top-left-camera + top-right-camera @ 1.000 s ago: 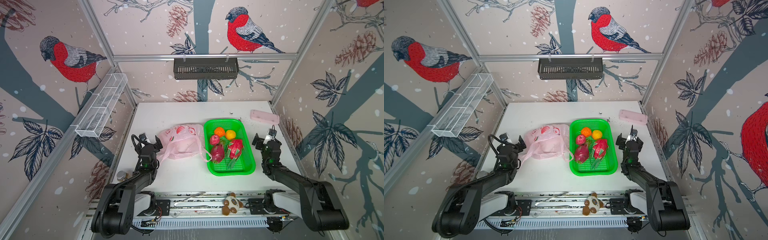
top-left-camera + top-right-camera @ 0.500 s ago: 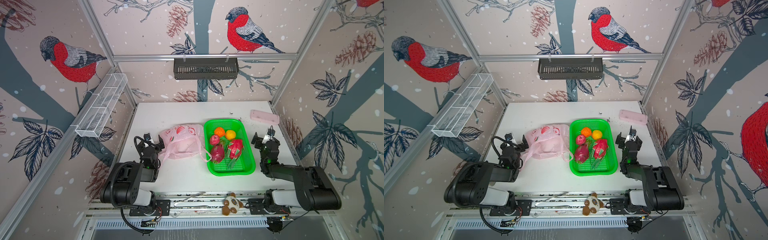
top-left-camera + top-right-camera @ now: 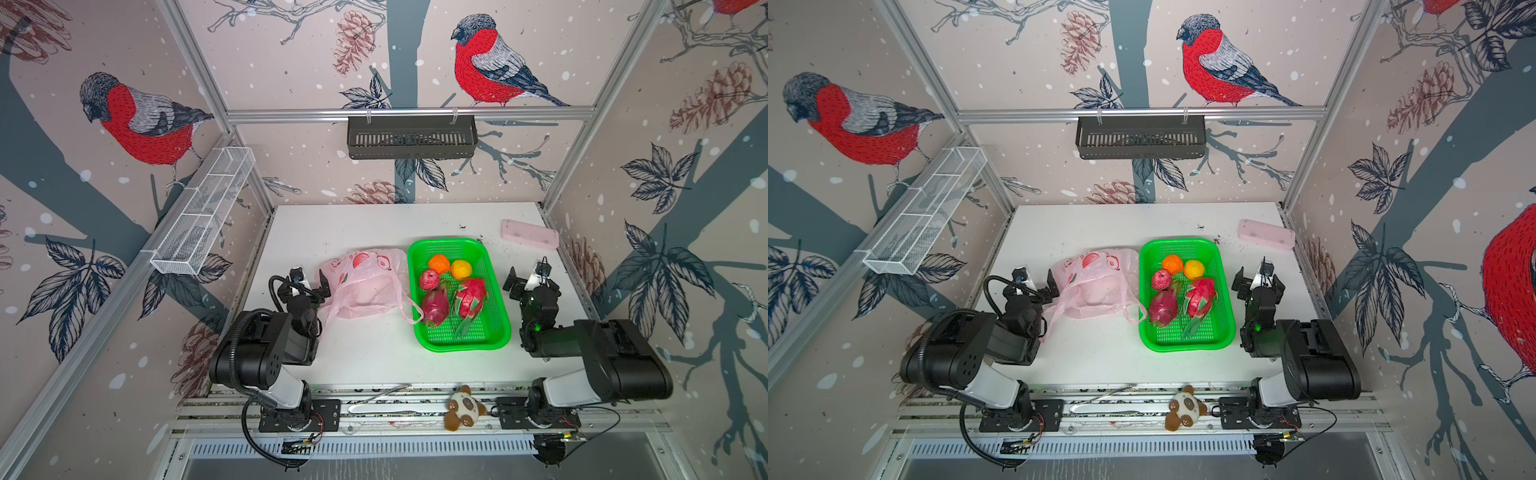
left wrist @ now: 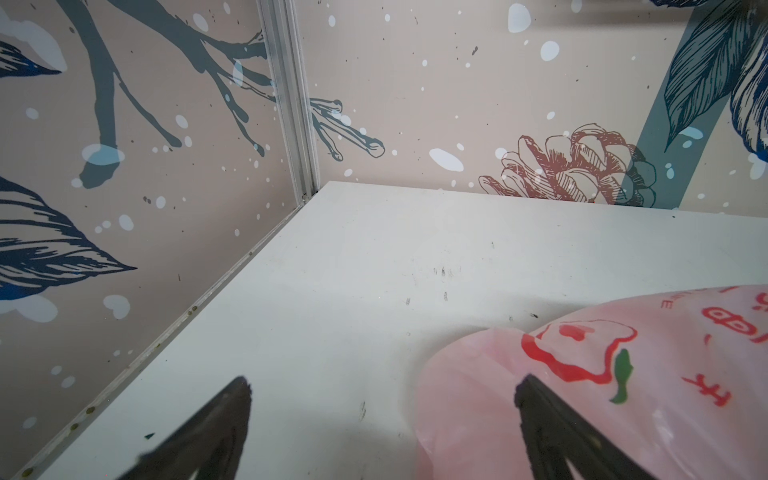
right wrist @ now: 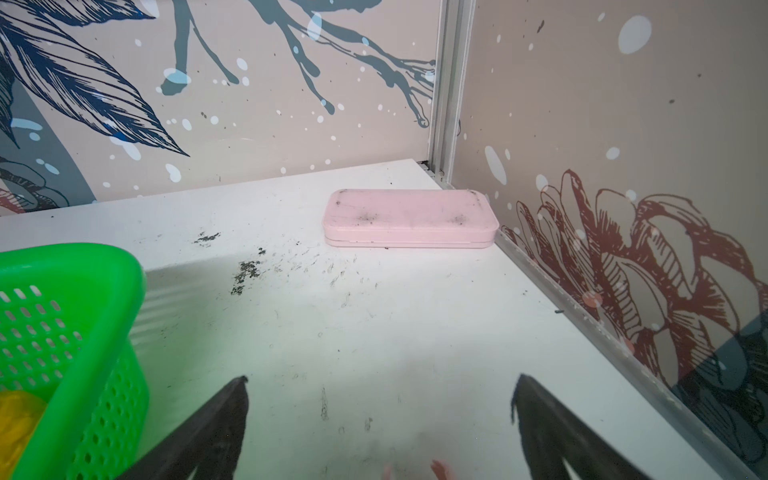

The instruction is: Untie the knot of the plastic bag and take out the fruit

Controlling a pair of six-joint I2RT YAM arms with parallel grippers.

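The pink plastic bag (image 3: 365, 286) (image 3: 1096, 289) lies slack and flat on the white table, its loop handles loose; no knot is in view. The fruit sits in the green basket (image 3: 461, 345): two oranges (image 3: 439, 264), a small pink-red fruit (image 3: 429, 279) and two dragon fruits (image 3: 434, 303). My left gripper (image 3: 307, 284) (image 4: 382, 399) stands open at the bag's left edge, one finger in front of the bag (image 4: 623, 395). On the basket's right, my right gripper (image 3: 530, 282) (image 5: 380, 399) is open over bare table.
A pale pink rectangular case (image 3: 530, 235) (image 5: 409, 220) lies at the back right by the wall. A plush toy (image 3: 463, 407) sits on the front rail. A black shelf (image 3: 411, 137) hangs on the back wall, a white wire rack (image 3: 203, 212) on the left wall.
Both arms have folded back over their bases, upper links raised. The grippers stay open in nearly the same places. Bag, basket and fruit have not moved.
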